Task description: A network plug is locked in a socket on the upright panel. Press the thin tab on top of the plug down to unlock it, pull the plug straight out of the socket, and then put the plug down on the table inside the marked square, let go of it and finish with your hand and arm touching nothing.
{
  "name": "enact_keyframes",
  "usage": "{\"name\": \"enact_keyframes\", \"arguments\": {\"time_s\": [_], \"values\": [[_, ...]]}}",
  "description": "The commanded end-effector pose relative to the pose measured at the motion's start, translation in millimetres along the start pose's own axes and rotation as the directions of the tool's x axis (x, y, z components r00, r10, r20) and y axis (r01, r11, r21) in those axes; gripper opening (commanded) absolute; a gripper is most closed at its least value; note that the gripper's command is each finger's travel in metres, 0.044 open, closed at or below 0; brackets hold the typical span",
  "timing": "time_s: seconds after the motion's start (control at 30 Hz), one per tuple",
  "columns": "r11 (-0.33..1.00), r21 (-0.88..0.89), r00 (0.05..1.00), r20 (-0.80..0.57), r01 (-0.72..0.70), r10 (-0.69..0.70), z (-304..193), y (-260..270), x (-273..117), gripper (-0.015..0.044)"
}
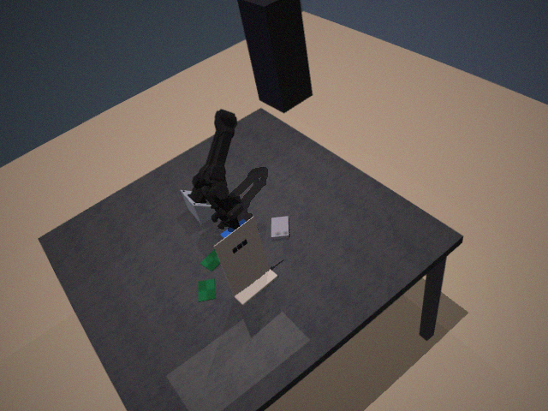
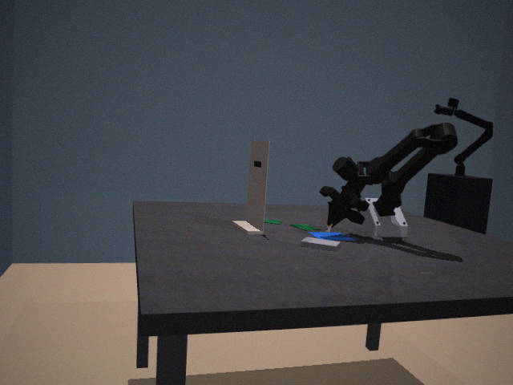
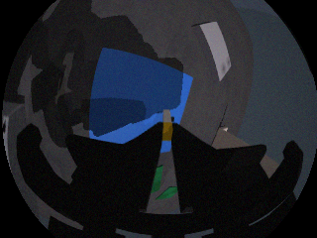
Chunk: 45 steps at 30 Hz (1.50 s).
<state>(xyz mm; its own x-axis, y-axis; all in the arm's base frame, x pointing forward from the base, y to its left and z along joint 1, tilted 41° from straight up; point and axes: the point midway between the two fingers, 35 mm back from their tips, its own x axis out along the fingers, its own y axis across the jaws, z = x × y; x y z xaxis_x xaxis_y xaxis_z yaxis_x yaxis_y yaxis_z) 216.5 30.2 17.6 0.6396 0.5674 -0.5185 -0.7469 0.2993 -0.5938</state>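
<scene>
My gripper points down and is shut on the plug, a small pale piece with a yellow-brown part between the fingertips. The plug is out of the panel, low at the marked blue square, near the edge on the green patches' side. Whether its lower end touches the table cannot be told. Part of the square is in the arm's shadow. The upright panel stands apart from the gripper, with dark openings near its top.
A flat white box lies beside the blue square. Two green patches, one nearer the square and one farther, lie on its other side. The panel's pale foot rests on the table.
</scene>
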Motion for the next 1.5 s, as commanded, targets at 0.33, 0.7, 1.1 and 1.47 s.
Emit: {"name": "enact_keyframes", "arguments": {"time_s": [0.33,0.7,1.1,1.47], "values": [[1.000,0.013,1.000,0.000,0.003,-0.003,2.6,9.1,6.3,0.0000],[1.000,0.013,1.000,0.001,0.003,-0.003,4.2,9.7,9.6,0.0000],[1.000,0.006,1.000,0.006,0.004,-0.004,5.5,8.3,10.6,0.0026],[1.000,0.006,1.000,0.006,0.004,-0.004,5.3,8.3,10.3,0.0156]]}}
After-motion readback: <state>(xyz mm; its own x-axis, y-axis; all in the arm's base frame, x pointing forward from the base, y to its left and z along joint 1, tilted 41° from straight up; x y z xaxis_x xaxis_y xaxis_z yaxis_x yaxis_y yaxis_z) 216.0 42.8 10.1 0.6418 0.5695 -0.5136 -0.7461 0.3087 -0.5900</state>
